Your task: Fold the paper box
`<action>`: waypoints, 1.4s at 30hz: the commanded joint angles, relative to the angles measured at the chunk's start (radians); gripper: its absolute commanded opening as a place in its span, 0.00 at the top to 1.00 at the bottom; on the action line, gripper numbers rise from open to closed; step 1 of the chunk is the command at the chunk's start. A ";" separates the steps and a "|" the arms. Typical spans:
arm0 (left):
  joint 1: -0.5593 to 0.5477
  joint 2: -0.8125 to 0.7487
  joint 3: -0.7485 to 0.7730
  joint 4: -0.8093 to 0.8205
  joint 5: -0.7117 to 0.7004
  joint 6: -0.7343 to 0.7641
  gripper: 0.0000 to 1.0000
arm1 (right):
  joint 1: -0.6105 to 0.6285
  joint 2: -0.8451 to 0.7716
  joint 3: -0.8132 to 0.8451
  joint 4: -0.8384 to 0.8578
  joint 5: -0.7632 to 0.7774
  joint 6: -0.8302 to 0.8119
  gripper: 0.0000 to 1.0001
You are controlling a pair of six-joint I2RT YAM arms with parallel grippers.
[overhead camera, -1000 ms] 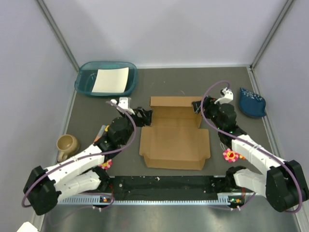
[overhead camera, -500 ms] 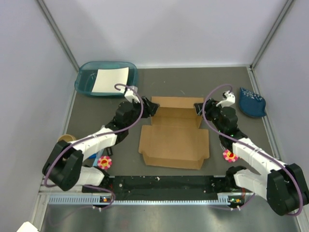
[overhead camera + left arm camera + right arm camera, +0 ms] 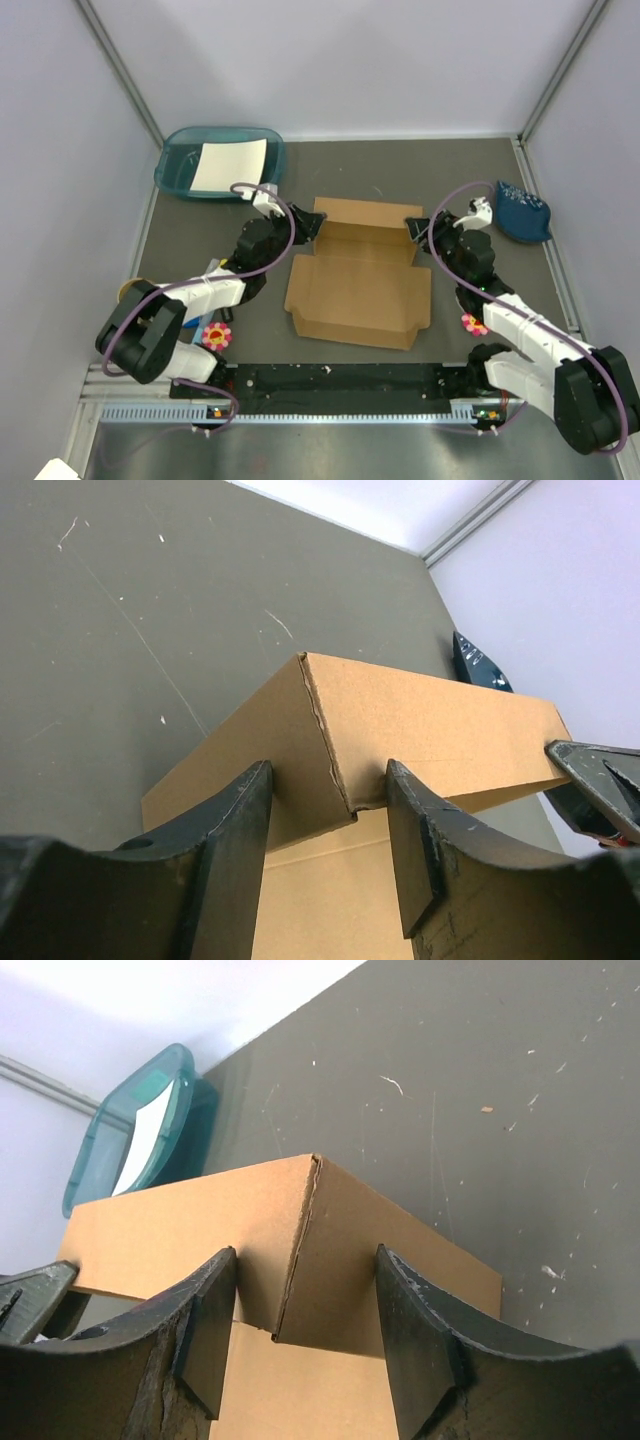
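Astride the crosswise paper box's (image 3: 360, 295) far corners, left end effector (image 3: 308, 226) and right end effector (image 3: 412, 228) stand part-open.

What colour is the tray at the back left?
Teal, see-through tray with a white sheet inside; it shows best in the top view.

My worktop (image 3: 400, 170) is dark grey with little white scratches. The brown paper box (image 3: 355, 295) lies in the middle of it. A teal tray (image 3: 172, 165) sits at the upper left. A dark blue thing (image 3: 522, 212) lies at the upper right. One flower shape (image 3: 217, 334) lies at the lower left, and another flower shape (image 3: 474, 324) at the lower right.
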 commanded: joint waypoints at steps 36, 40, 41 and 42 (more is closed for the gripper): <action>-0.004 0.086 -0.026 -0.114 0.134 -0.012 0.54 | -0.085 -0.073 0.037 -0.167 -0.099 0.065 0.29; 0.003 0.080 -0.022 -0.120 0.142 -0.012 0.53 | -0.140 -0.038 -0.033 -0.060 -0.170 0.106 0.58; 0.006 0.077 -0.020 -0.120 0.143 -0.014 0.52 | -0.157 -0.031 -0.039 -0.054 -0.190 0.111 0.60; 0.011 0.071 -0.019 -0.119 0.148 -0.015 0.51 | -0.163 -0.026 -0.046 -0.040 -0.201 0.115 0.61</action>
